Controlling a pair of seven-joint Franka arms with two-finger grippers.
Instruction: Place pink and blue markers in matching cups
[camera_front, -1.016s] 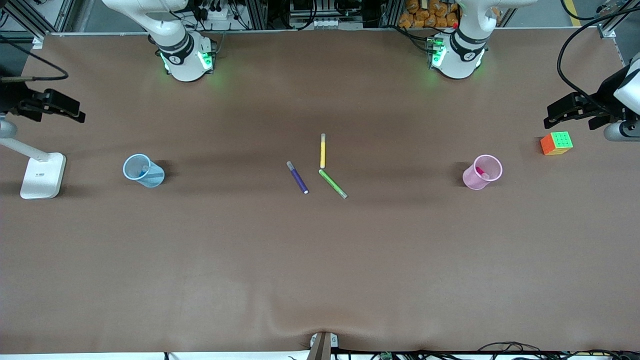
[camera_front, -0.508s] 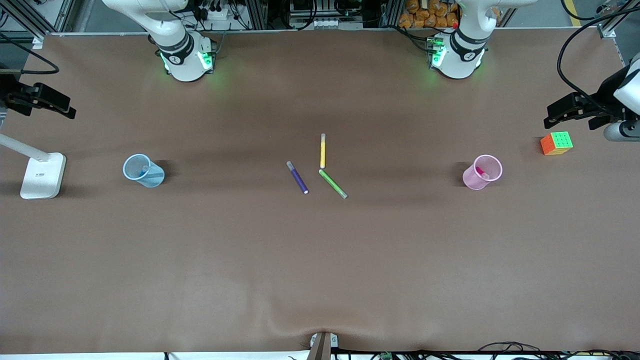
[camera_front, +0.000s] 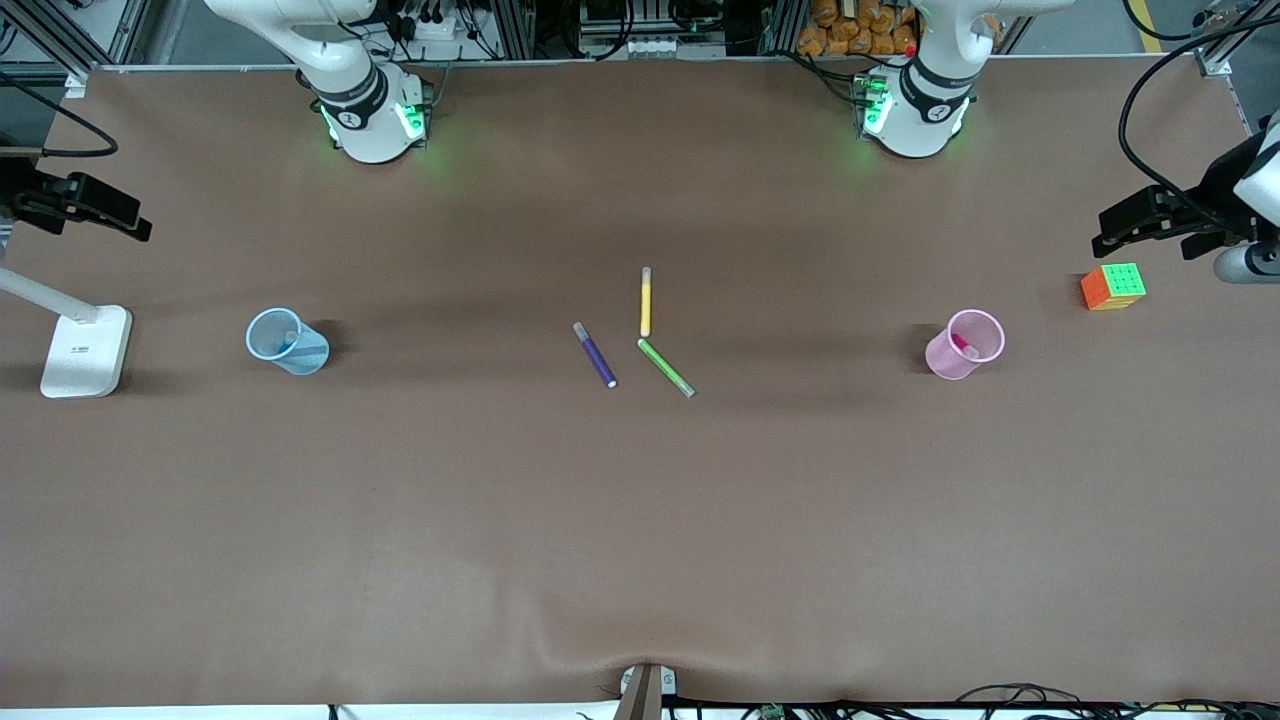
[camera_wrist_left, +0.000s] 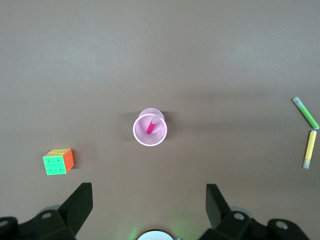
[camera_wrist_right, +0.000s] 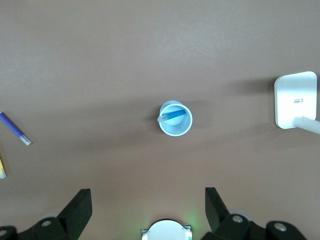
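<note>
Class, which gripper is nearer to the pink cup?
Left. The left gripper is up at the pink cup's end of the table; the right gripper is at the other end, by the blue cup.

Three pens (camera_front: 645, 305) lie mid-frame. The first marker (camera_wrist_right: 172, 116) stands in the first cup (camera_front: 300, 352) toward the right arm's end, the second marker (camera_wrist_left: 151, 124) in the second cup (camera_front: 945, 358) toward the left arm's.

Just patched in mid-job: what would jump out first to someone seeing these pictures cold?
The pink cup toward the left arm's end already holds the pink marker, and the blue cup toward the right arm's end holds the blue marker. Between them lie three loose pens: yellow, purple and green. A bright puzzle cube sits past the pink cup.
</note>
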